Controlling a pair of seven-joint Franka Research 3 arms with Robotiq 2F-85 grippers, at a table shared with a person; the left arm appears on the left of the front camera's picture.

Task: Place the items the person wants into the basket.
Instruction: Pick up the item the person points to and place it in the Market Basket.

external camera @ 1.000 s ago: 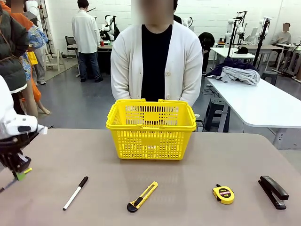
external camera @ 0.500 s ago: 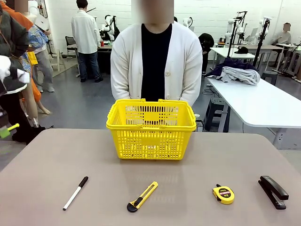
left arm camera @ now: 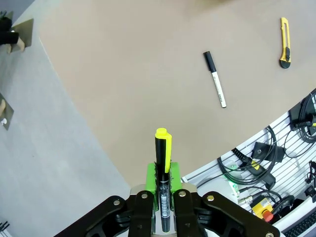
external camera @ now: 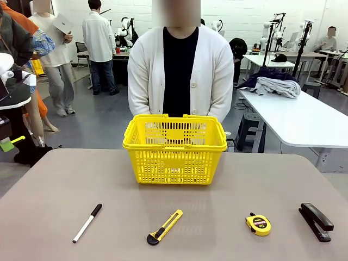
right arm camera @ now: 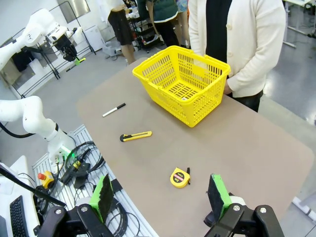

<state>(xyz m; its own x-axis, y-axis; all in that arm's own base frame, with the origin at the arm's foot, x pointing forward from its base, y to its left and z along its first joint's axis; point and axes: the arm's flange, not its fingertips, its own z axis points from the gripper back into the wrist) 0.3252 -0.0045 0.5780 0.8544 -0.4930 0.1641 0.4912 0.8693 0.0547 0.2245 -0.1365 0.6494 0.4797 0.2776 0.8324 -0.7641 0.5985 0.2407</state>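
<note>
My left gripper (left arm camera: 163, 200) is shut on the slim black pen (left arm camera: 163, 158) with a yellow cap, which sticks out past the fingers. In the front view that gripper (external camera: 4, 144) hangs beyond the table's left edge, well above it, with the pen (external camera: 15, 140). The yellow basket (external camera: 175, 163) stands at the far middle, in front of the person (external camera: 179, 70). The tape measure (external camera: 258, 224) and black stapler (external camera: 316, 221) lie at the near right. My right gripper (right arm camera: 160, 195) is open, high up and short of the tape measure (right arm camera: 179, 177).
A white black-capped marker (external camera: 87, 223) lies near left and a yellow utility knife (external camera: 164, 227) near centre. The person's hands stay behind the basket (right arm camera: 207, 98). Bare tabletop stretches between the basket and the row of tools. Cables and a rack sit below the near edge.
My left arm has lifted from table height at the near left to a higher spot off the left edge, pen still held. The tools and basket have not moved.
</note>
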